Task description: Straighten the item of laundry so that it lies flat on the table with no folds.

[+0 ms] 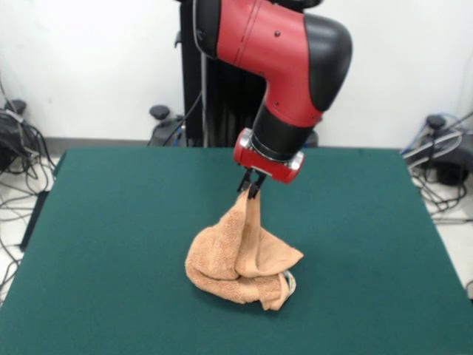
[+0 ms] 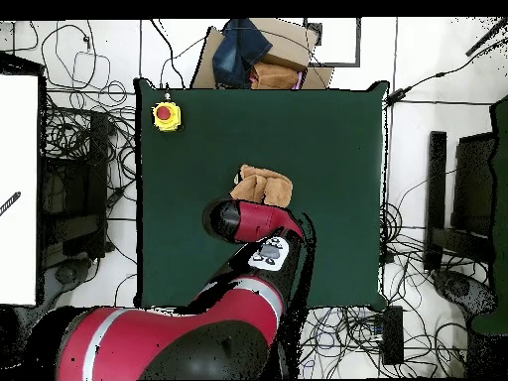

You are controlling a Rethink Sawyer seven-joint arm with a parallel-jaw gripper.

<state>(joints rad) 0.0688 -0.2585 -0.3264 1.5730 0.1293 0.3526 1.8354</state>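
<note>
While its lower folds rest bunched on the table (image 1: 111,222), the towel (image 1: 240,259) hangs by 1 corner. The gripper (image 1: 251,187) is pinched onto that corner. No writing is legible.

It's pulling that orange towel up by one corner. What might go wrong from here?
1. The gripper pinches only a thin tip of the towel, so the cloth may slip out as it rises.
2. Most of the towel sits bunched and folded on the table; setting it down could leave it just as crumpled.
3. In the overhead view, the arm hides part of the towel.
</note>
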